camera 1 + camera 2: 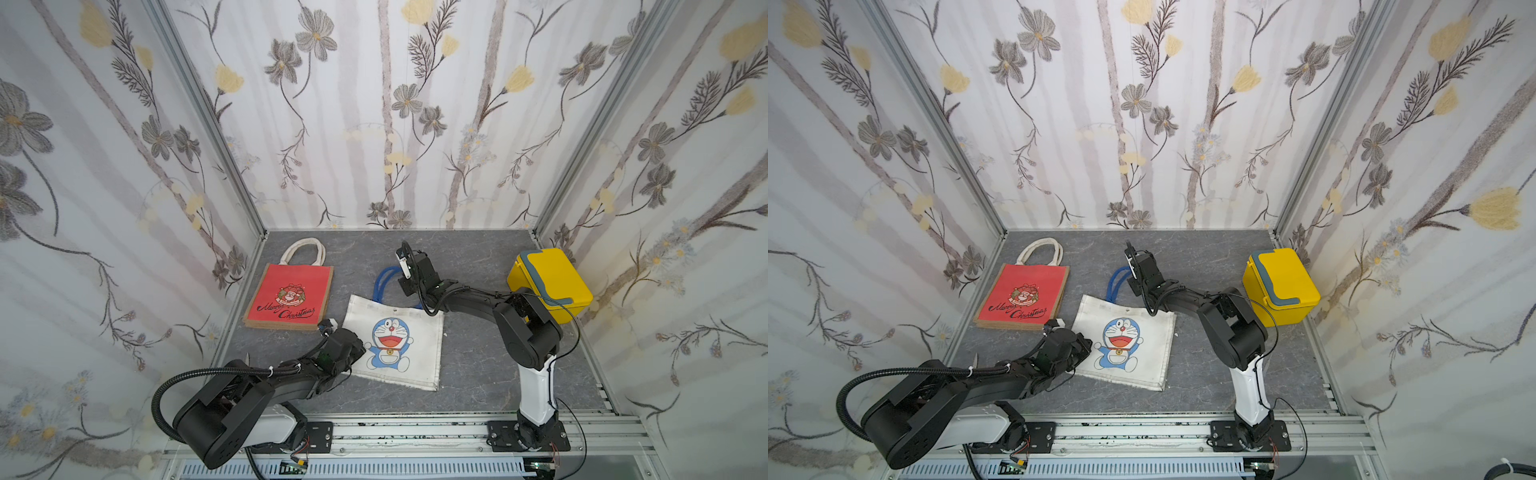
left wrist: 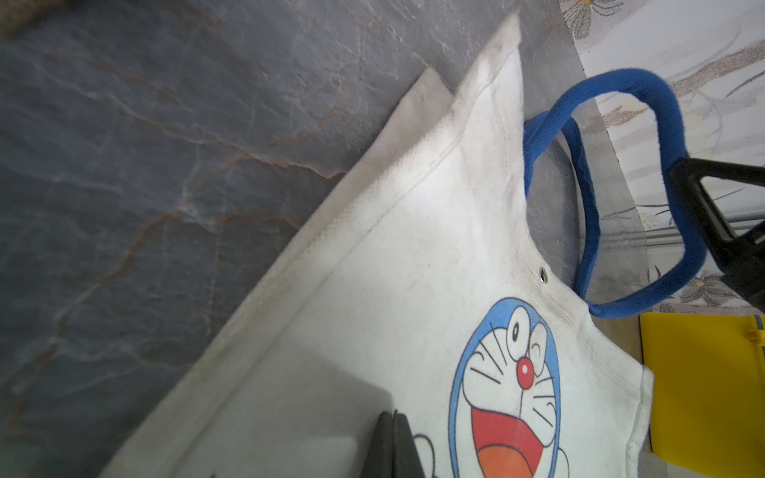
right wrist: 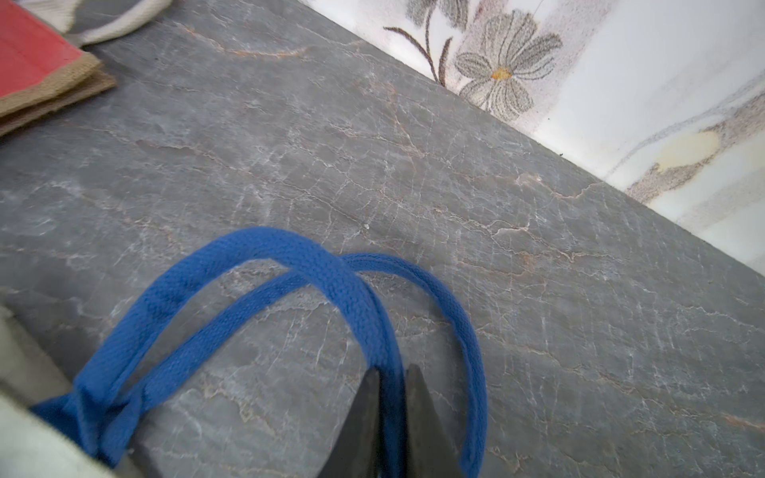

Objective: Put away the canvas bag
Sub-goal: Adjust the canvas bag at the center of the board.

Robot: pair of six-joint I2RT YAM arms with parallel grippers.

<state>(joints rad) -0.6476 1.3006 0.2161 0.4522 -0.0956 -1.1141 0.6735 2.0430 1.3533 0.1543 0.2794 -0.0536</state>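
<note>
While the yellow box sits closed, right pincer pinches the canvas bag's blue handle, left pincer pressed together

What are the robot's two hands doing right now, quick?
Left gripper: shut, tips over the white bag, gripping nothing that shows.
Right gripper: shut on the blue handle.

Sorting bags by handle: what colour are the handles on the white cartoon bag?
Blue; the handles show best in the right wrist view.
</note>
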